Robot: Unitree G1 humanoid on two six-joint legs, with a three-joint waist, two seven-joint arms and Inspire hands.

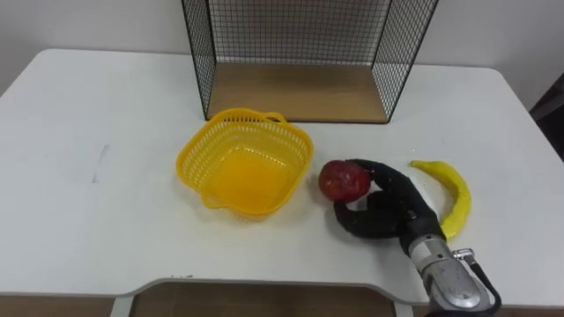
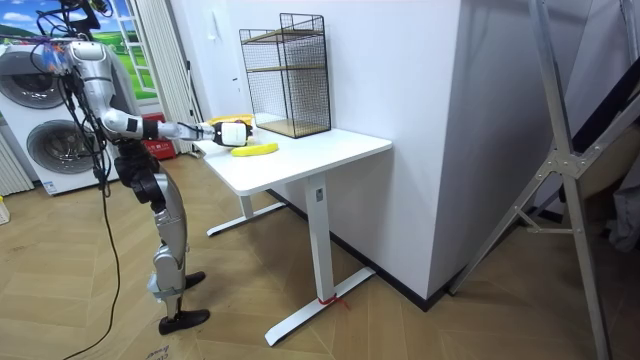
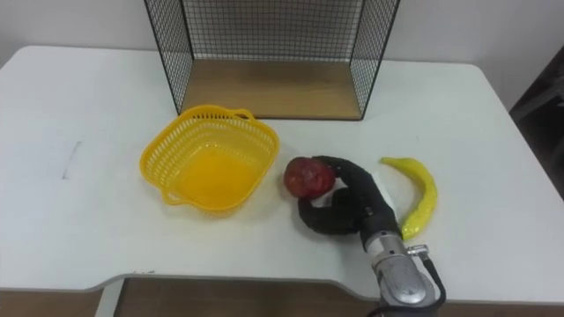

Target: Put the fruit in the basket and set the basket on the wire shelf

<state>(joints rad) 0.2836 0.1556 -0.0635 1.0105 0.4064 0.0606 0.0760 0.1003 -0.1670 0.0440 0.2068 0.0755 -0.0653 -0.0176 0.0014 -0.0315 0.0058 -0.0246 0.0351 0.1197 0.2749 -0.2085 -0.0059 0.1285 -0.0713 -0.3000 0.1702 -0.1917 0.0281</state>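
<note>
The right hand (image 1: 395, 210) reaches in from the lower right of the frame. Its black fingers (image 1: 374, 169) are curled over the top and right side of the apple (image 1: 343, 180), w/ the thumb (image 1: 352, 222) hooked in below, i.e. the hand is clenched on the apple. The apple sits a bit right of ctr and looks to be resting on the white tabletop (image 1: 88, 132), not lifted.

The relation that matters: the basket (image 1: 201, 145) lies directly left of the apple, just beside it, rim close to the fruit but prob. not touching. It's upright, mouth open, nothing inside. So the carry is likely short, up over the near rim and leftward, and the right arm is the one placed for it. The grip is on the side away from the basket, so the fruit leads w/ no fingers btw it and the rim.

The banana (image 1: 454, 192) lies right of the hand, close by the palm; can't tell if they touch. Its long axis runs upper left to lower right, curving down toward the wrist. The wire shelf (image 1: 300, 92) stands at the top of the frame behind the basket, open front toward the robot. In the room view the robot stands at the tabletop's end on the room view's left, arm stretched out over it.
</note>
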